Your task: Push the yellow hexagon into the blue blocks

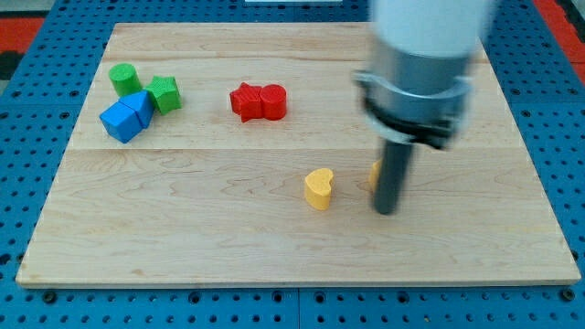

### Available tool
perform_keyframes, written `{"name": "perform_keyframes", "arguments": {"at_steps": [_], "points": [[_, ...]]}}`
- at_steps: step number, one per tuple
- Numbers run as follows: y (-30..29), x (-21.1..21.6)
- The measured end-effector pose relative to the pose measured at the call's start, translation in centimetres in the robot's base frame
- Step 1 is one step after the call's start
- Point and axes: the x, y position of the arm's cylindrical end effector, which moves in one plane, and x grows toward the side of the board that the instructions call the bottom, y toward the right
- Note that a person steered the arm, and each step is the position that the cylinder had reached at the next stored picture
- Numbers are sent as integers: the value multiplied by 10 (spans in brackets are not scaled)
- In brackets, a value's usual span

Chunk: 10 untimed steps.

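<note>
Nearest the bottom of the frame, my tip (pixel 388 210) rests on the wooden board (pixel 183 238), right of centre. It is a bare dark rod with nothing to open or close, and it holds nothing. Just left of the rod, a sliver of a yellow block (pixel 375 173) peeks out, mostly hidden behind it; its shape cannot be made out, so whether this is the hexagon is unclear. Further left, near the centre, sits a yellow heart-shaped block (pixel 318 188), apart from the tip. Higher up, towards the upper middle, two red blocks (pixel 258 100) touch side by side. In the upper left, the blue blocks (pixel 126 115) sit pressed together, with a green block (pixel 164 93) touching them and a green cylinder (pixel 124 79) just above.
</note>
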Motion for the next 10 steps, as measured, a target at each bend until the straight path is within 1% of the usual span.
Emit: {"name": "perform_keyframes", "arguments": {"at_steps": [1,2,3,4,5,6,7,8,9,10], "points": [[19,-15],[-24,-49],[-140,-51],[-207,-62],[-128,-44],[-98,-66],[-156,-97],[-259,-100],[-285,-108],[-311,-131]]}}
